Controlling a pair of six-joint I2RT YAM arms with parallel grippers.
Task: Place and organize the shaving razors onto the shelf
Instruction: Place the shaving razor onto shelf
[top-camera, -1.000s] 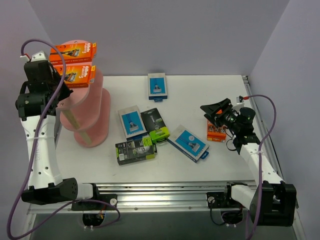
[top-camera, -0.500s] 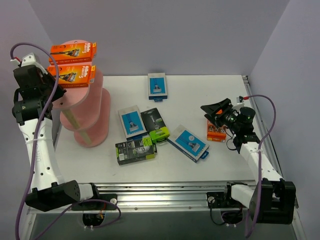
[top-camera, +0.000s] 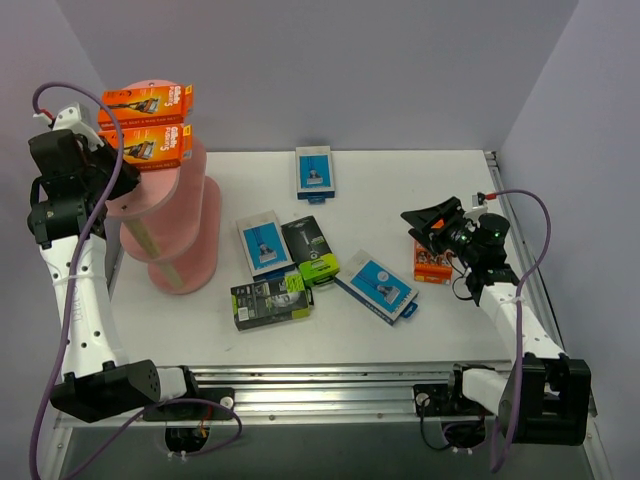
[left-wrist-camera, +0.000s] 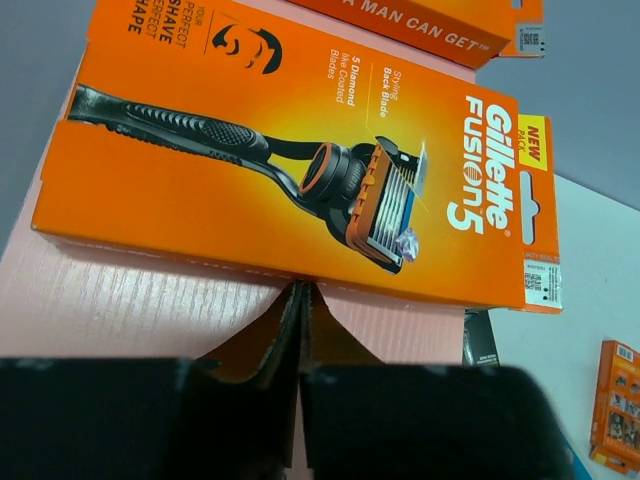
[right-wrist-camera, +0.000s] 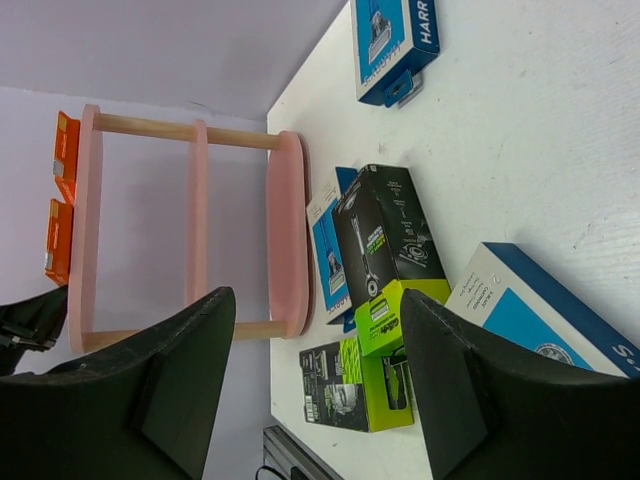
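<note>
On shelf (top-camera: 175, 240) top board, top view: near orange pack (top-camera: 147, 143) and far orange pack (top-camera: 148, 100) are lying side by side. Left gripper (top-camera: 118, 175) is now sitting just left of the near one, having pulled back over the last second. Near pack has shifted back toward the far one, and that placement looks finished. Right gripper (top-camera: 425, 225) is hanging unmoved, well right of shelf, by third orange pack (top-camera: 432, 262).

Left wrist view: fingers are just starting to open, gripping nothing, just short of near orange pack's edge.

Right wrist view: fingers are spreading wide, empty; shelf well beyond. Six packs likely still waiting.
</note>
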